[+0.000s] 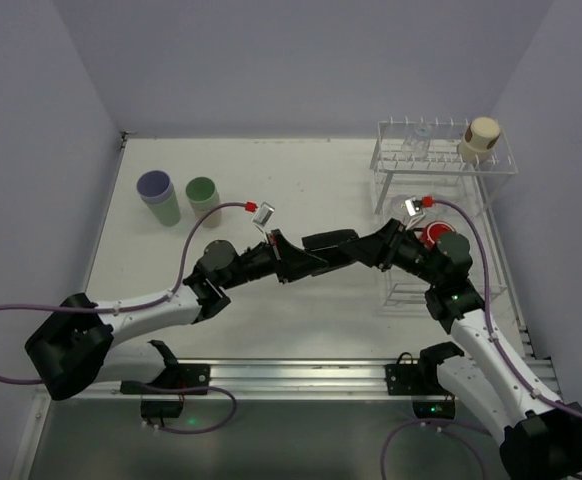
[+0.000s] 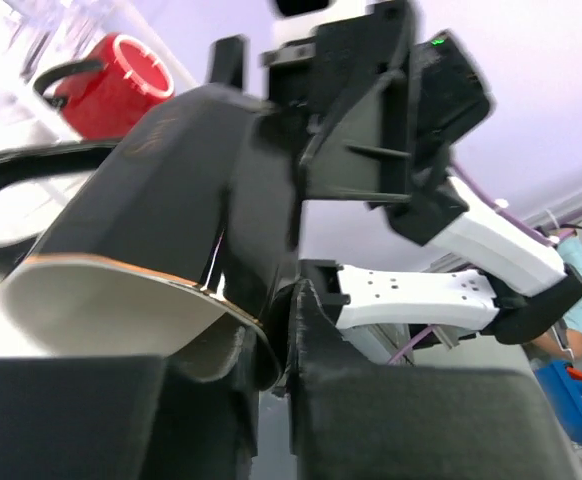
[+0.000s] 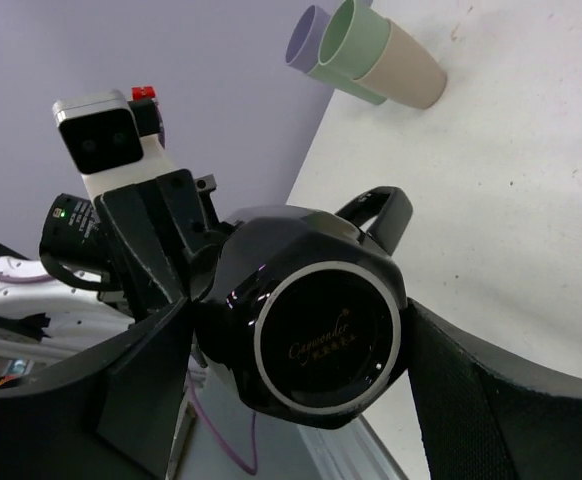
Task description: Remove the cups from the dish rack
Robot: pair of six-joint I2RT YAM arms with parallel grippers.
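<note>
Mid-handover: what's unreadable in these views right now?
Top: black mug lost against dark arms.
Top: red mug half under right arm.
Top: any glasses in rack, too faint to tell.
Left wrist: rack blurred, cut off at the corner.

both arms reaching inward, left fingers [image 2: 421,430] pinched, right fingers [image 3: 61,420] clamped wide

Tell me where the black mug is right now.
In the top view, the black mug is held mid-table between the left gripper and the right gripper, just left of the dish rack.
</note>
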